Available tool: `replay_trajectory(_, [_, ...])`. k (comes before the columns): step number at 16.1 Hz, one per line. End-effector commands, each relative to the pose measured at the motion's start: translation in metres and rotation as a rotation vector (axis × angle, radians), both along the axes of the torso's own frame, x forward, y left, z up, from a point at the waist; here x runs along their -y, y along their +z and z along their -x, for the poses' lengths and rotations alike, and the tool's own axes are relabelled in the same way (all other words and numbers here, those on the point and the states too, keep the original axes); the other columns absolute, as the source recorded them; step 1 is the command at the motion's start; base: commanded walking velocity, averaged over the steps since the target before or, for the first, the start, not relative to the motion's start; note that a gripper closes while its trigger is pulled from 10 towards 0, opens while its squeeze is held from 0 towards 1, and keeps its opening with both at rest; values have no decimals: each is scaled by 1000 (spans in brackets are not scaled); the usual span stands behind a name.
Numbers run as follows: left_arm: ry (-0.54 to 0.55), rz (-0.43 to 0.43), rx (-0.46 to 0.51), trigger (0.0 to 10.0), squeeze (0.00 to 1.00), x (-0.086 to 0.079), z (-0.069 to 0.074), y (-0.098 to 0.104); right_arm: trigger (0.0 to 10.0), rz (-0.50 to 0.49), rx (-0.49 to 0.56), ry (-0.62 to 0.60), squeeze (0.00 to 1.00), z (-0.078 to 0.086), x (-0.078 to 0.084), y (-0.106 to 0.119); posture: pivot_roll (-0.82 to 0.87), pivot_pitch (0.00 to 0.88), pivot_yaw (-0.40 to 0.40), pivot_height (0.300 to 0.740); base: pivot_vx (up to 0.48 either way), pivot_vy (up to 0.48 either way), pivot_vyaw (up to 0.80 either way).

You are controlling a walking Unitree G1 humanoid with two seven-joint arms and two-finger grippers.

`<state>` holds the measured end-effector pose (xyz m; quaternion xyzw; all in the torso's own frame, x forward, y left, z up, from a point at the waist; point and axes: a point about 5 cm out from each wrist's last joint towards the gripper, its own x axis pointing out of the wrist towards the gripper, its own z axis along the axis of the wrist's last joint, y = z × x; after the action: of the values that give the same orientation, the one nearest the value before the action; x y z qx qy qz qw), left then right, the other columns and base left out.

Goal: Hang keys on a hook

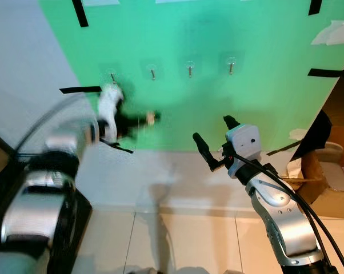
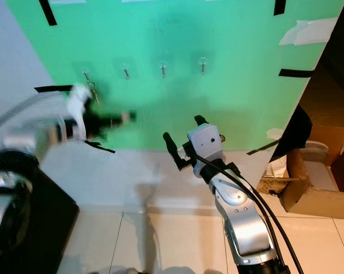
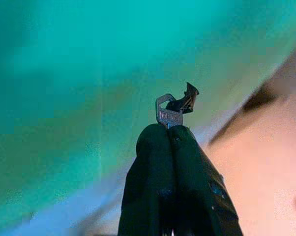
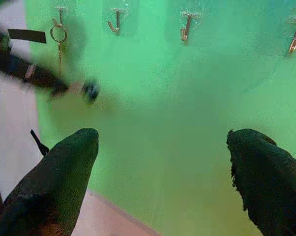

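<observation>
A silver key (image 3: 168, 116) is pinched at the closed left gripper (image 3: 168, 129) fingertips, its stamp unreadable; the right gripper (image 4: 162, 140) is spread wide below the hooks (image 4: 187, 25).

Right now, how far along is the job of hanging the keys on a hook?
Done: a key ring already hangs on the leftmost hook. In hand: the left gripper, jaws shut, pinches another key before the green board, below the hook row. Left: hanging that key; the other three hooks look bare. The right gripper hovers open.
</observation>
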<state>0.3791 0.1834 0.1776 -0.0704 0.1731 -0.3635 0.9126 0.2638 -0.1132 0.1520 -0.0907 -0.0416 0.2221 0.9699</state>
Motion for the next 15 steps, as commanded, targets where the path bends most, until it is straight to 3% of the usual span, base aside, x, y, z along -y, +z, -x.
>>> replay_trajectory(1, [23,57,7,10000,0,-6,-1,9,10000,-1,-9,11,0,-1,-3,-1,-103,0,156,740,0,0,0])
replay_trajectory(5, [-69,130,54,10000,0,0,1,24,10000,-2,-7,9,0,0,-3,-1,-98,0,156,740,0,0,0])
replay_trajectory(9, [-42,171,86,10000,0,0,-1,30,10000,-2,-4,3,0,0,-3,-1,-107,0,165,740,0,0,0])
replay_trajectory(15, [28,161,144,10000,0,-16,2,34,10000,8,3,18,0,0,-4,0,-99,0,146,740,0,0,0])
